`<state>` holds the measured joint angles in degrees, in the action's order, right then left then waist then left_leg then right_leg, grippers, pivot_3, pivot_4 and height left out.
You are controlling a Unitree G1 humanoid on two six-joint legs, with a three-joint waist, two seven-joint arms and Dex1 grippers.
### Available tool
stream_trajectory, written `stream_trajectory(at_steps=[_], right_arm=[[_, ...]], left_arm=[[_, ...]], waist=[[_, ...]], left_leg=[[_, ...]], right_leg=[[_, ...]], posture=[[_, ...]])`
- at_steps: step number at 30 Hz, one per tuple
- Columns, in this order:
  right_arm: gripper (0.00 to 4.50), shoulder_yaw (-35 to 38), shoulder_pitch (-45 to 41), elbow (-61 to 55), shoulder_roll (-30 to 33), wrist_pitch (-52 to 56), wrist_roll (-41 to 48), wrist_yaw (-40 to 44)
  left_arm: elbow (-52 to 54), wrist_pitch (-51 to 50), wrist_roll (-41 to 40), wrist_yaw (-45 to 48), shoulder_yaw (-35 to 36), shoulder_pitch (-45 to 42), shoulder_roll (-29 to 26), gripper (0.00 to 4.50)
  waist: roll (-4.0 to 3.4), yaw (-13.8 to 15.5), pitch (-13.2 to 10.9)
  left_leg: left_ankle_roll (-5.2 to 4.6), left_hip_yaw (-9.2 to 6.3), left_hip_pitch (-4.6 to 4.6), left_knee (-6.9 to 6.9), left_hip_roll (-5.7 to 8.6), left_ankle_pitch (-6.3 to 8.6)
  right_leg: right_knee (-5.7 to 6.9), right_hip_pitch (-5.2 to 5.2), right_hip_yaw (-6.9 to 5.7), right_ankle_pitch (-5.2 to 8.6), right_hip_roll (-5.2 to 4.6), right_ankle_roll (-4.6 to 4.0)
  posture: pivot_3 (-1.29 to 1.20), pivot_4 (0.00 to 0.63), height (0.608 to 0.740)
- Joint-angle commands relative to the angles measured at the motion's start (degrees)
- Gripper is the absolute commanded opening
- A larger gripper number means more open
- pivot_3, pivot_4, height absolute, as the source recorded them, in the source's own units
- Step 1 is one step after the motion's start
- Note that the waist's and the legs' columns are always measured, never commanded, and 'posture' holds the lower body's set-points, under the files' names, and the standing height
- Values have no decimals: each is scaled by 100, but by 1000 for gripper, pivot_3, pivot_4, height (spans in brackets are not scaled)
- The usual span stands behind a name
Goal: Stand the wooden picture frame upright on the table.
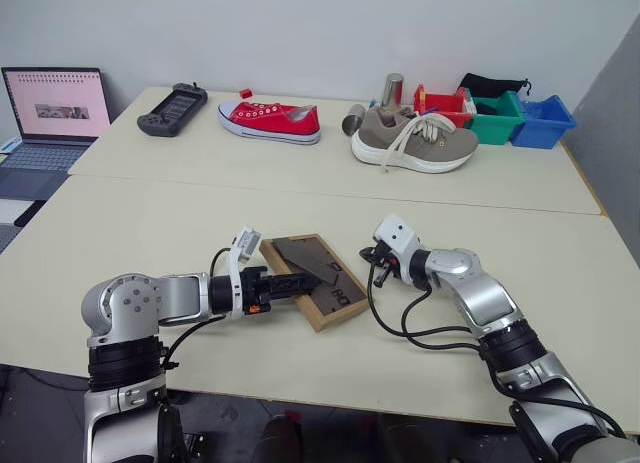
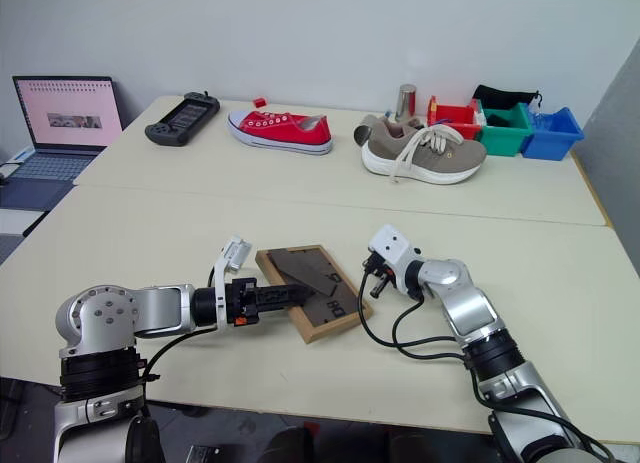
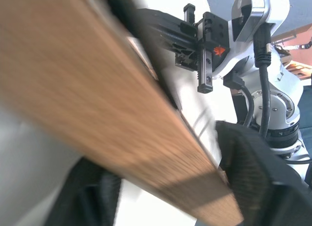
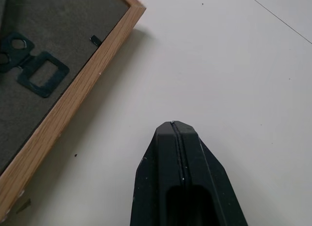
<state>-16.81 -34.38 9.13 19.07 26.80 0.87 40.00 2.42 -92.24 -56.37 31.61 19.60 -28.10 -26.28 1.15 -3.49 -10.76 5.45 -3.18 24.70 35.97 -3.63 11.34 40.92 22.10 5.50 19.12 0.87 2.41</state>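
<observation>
The wooden picture frame [image 1: 338, 299] lies flat on the table [image 1: 190, 218], back panel up, with its dark stand flap [image 1: 308, 257] on top. My left gripper [image 1: 300, 280] reaches in from the left over the frame's near-left edge. In the left wrist view the light-wood rail [image 3: 97, 89] runs between its spread black fingers [image 3: 256, 177], so it is open. My right gripper [image 1: 373, 267] hovers just beyond the frame's right corner, apart from it. Its fingertips [image 4: 174, 128] are pressed together, shut on nothing, above bare tabletop beside the wooden edge [image 4: 73, 104].
On the far half of the table sit a game controller [image 1: 172, 109], a red shoe [image 1: 270, 120], a grey-beige shoe [image 1: 415, 143], metal cans [image 1: 392, 88] and coloured bins [image 1: 510, 118]. A laptop [image 1: 55, 108] stands off to the far left.
</observation>
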Motion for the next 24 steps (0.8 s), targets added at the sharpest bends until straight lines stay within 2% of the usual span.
stream_trajectory(at_steps=[1,3,9,12,14,18,21,24], right_arm=[[0,254,97,-402,298,-10,58,103],[0,310,350,-852,698,182,207,450],[0,360,1589,-2967,2420,939,1259,2176],[0,442,2019,-3848,2885,1269,1947,2666],[0,331,2023,-4191,2838,1508,2192,2618],[0,-381,1615,-4050,2324,1480,1883,2299],[0,-741,1097,-3543,1637,1367,1608,1916],[0,-667,603,-2971,940,1401,1480,1396]], left_arm=[[30,-26,-163,-140,271,-34,66,4090],[38,-26,-217,-191,278,-24,83,4472],[69,-26,-440,-326,216,72,47,4472],[73,-26,-513,-393,201,106,53,4472],[54,-26,-563,-434,192,105,64,4472],[1,-26,-613,-514,158,45,97,4472],[-36,-26,-582,-535,136,4,97,4472],[-68,-26,-598,-514,103,-9,55,4472]], waist=[[0,13,0],[0,29,0],[0,78,0],[2,23,-1],[3,-13,-2],[10,-28,1],[11,-16,0],[11,-11,0]], left_leg=[[0,0,0,0,0,0],[0,0,0,0,1,0],[-12,-3,3,-4,7,10],[-13,-3,2,-4,3,11],[-14,-5,-2,-2,0,10],[-15,-8,-6,2,1,10],[-15,-11,-6,1,2,10],[-13,-11,-4,2,3,9]], right_leg=[[-1,0,0,0,0,0],[-2,0,0,0,-1,0],[-12,-4,0,1,-4,1],[-15,-5,1,1,0,2],[-13,-6,3,1,4,3],[-8,-9,3,2,5,4],[-9,-8,0,2,5,3],[-9,-8,1,1,3,3]], posture=[[0,150,740],[0,150,740],[0,150,740],[0,150,740],[0,150,740],[0,150,740],[0,150,740],[0,150,740]])
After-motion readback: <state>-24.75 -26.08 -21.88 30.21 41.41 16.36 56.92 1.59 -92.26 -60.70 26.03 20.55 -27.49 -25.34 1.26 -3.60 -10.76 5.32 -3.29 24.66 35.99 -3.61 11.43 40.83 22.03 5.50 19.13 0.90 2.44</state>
